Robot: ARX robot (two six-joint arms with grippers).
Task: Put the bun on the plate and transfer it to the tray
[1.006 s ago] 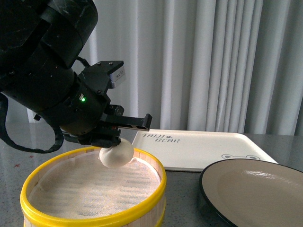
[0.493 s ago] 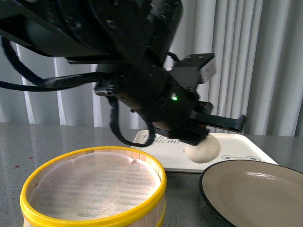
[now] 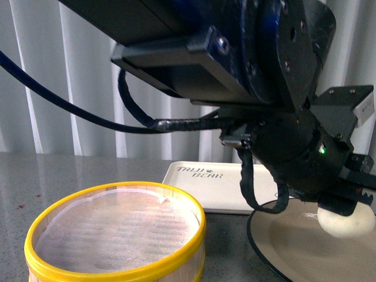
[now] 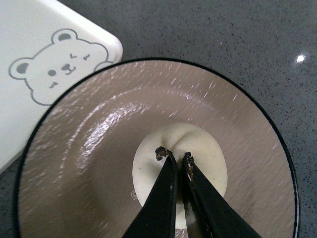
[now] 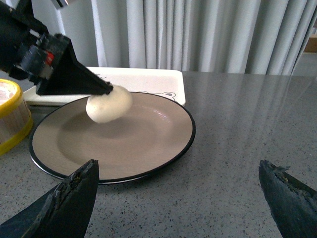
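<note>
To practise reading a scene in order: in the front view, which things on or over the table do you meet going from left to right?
Bamboo steamer → tray → plate → bun.

Dark grey speckled table (image 5: pixel 237 148), three things resting on it.
The tray (image 3: pixel 200 188) lies flat at the back, near the curtain, lettering and bear print facing up. The plate (image 5: pixel 148 144) sits just in front of the tray's right end; seen from the left wrist, its black rim overlaps the tray's corner beside the bear, though whether the two touch cannot be told. A yellow-rimmed steamer (image 3: pixel 117 226) stands upright to the left of the plate, a narrow strip of table between them. The table to the right of the plate is bare and glossy.
</note>
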